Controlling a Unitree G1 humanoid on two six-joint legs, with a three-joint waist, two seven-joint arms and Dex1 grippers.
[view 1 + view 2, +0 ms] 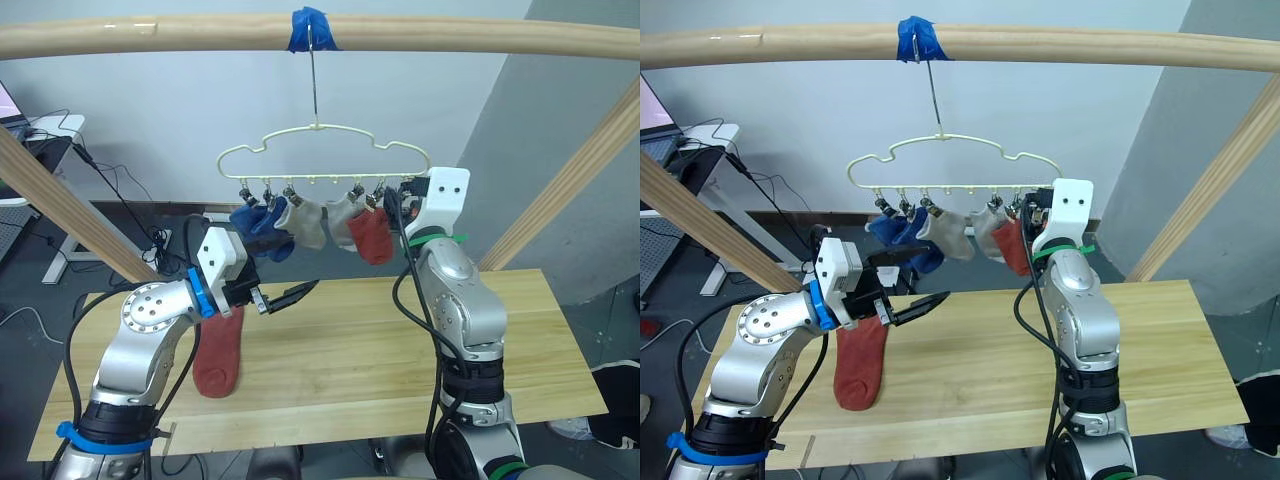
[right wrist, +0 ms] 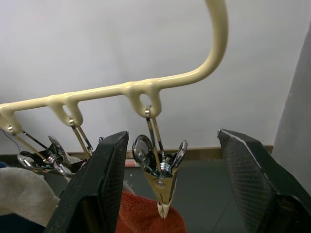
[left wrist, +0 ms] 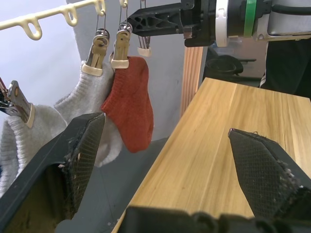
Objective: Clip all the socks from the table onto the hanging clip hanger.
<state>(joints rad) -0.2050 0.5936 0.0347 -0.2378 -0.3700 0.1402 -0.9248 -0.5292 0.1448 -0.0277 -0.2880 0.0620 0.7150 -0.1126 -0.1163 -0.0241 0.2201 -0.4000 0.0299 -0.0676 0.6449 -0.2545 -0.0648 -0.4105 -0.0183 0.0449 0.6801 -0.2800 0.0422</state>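
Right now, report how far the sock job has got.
Done: two blue, two grey socks and one rust-red sock hang clipped on the clip hanger. In hand: the open right gripper flanks the last empty clip. Left: a rust-red sock on the table, by the open left gripper.

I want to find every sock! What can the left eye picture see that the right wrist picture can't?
The left eye view has the red sock lying on the table, two blue socks clipped up, and the left gripper, open and empty. The right wrist view alone gives a close look at the empty end clip between the right gripper's open fingers. Both share the clip hanger and the hanging red sock.
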